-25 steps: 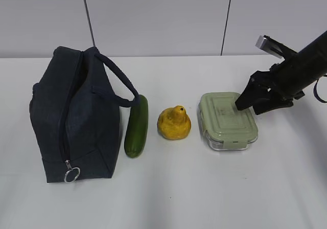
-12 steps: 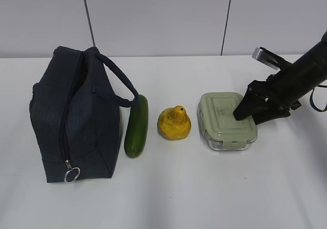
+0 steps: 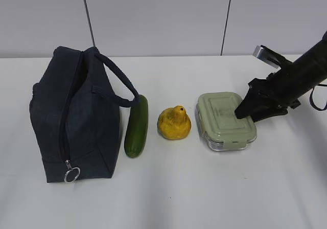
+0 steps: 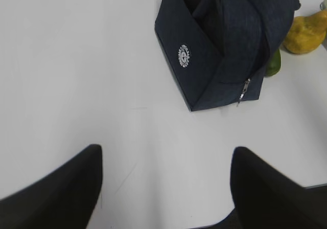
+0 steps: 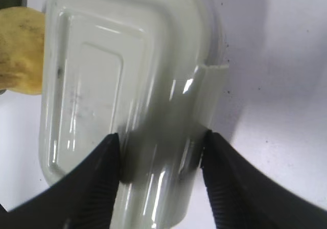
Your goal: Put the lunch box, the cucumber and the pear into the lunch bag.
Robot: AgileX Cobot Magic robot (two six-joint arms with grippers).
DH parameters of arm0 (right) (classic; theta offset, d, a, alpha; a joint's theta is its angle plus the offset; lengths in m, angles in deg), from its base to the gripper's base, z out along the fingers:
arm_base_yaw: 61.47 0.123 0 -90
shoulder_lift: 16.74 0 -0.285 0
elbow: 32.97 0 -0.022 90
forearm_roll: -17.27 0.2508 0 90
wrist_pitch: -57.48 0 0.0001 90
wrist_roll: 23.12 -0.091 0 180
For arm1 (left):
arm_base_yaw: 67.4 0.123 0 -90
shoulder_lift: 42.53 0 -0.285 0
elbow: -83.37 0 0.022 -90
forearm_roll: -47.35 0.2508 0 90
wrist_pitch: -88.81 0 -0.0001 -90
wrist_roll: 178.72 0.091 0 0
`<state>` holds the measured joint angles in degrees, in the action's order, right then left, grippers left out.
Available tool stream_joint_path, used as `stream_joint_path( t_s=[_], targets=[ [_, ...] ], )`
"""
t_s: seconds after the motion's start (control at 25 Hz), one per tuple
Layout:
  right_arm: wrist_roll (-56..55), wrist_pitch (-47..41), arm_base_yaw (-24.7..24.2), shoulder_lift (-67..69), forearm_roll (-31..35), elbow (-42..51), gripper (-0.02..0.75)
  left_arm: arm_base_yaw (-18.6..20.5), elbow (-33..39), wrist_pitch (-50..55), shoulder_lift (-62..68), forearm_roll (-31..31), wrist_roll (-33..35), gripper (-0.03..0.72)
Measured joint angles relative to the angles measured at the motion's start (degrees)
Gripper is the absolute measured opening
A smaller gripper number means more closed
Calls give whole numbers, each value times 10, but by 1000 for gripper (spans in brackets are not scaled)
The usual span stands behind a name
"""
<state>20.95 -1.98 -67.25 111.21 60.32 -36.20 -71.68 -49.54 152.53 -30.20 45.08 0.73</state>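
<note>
The lunch box (image 3: 225,120) with its sage-green lid (image 5: 127,75) rests on the white table at the right. My right gripper (image 3: 249,114) is down on its right end, and both fingers of that gripper (image 5: 161,142) press against the lid, one on top and one at the snap flap. The yellow pear (image 3: 174,123) stands left of the box, its edge visible in the right wrist view (image 5: 18,50). The dark green cucumber (image 3: 136,127) lies beside the navy lunch bag (image 3: 76,116), whose zipper looks closed. My left gripper (image 4: 166,157) hangs open over bare table, short of the lunch bag (image 4: 219,50).
The bag's loop handle (image 3: 120,81) arches over the cucumber's far end. A silver ring pull (image 3: 71,174) hangs at the bag's near bottom corner. A grey wall rises behind the table. Bare white tabletop lies in front of all the objects.
My right gripper has lowered onto the lunch box's right end and its jaws have narrowed around it. The box has shifted slightly left. The left arm's view gives no change.
</note>
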Motion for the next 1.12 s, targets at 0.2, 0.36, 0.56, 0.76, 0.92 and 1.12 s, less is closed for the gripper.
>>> stream_joint_path(
  t_s=[0.2, 0.36, 0.56, 0.76, 0.92, 1.12],
  targets=[
    [0, 0, 0, 0, 3, -1, 363, 0, 0, 0, 0, 0, 0, 466],
    [3, 0, 0, 0, 3, -1, 344, 0, 0, 0, 0, 0, 0, 466],
    [3, 2, 0, 0, 5, -2, 269, 0, 0, 0, 0, 0, 0, 466],
    [3, 2, 0, 0, 5, -2, 233, 0, 0, 0, 0, 0, 0, 466],
    [3, 2, 0, 0, 5, -2, 230, 0, 0, 0, 0, 0, 0, 466],
    [3, 2, 0, 0, 5, -2, 230, 0, 0, 0, 0, 0, 0, 466]
  ],
)
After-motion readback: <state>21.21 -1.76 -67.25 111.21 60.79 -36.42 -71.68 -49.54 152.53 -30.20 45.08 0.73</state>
